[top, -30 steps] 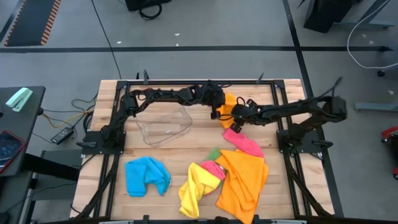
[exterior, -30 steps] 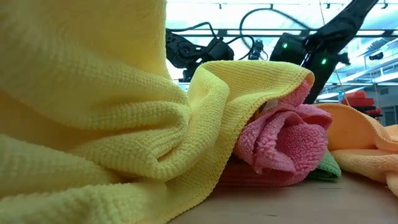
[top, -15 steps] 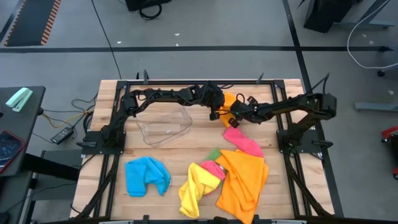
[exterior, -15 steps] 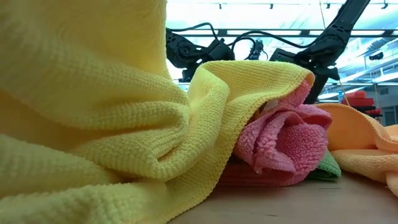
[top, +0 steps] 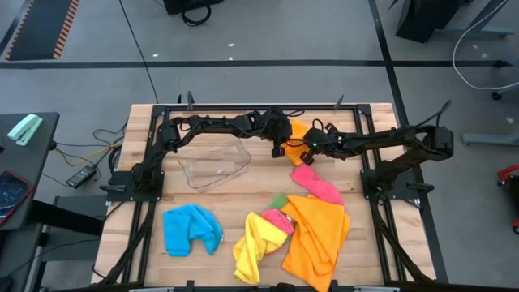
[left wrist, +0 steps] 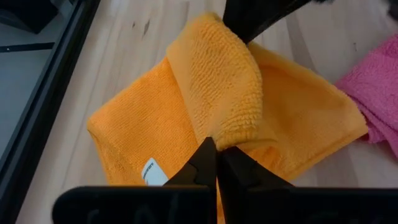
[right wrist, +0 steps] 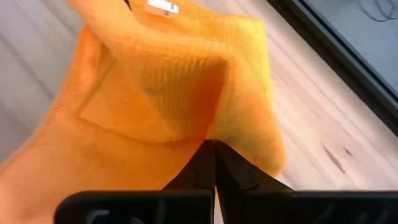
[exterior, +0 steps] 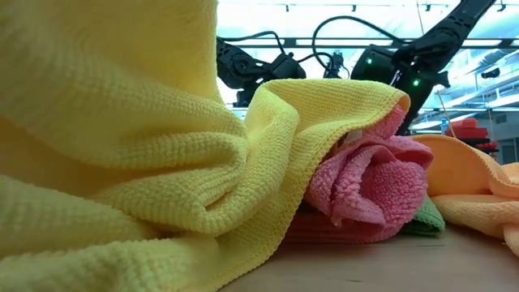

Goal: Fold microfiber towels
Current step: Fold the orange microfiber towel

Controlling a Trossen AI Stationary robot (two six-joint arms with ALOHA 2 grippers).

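Near the top centre of the high view you have both arms on the small orange towel [top: 298, 130]; your left gripper [left wrist: 216, 163] has its jaws pinched together on a raised fold of it, beside the white tag [left wrist: 152, 170]; your right gripper [right wrist: 214, 155] is clamped on another edge of the same cloth; the clear tub [top: 214, 164] sits left of them on the wooden surface [top: 243, 195]; lower down lie the blue towel [top: 190, 229], yellow towel [top: 255, 247], pink towel [top: 318, 186] and large orange towel [top: 318, 235].
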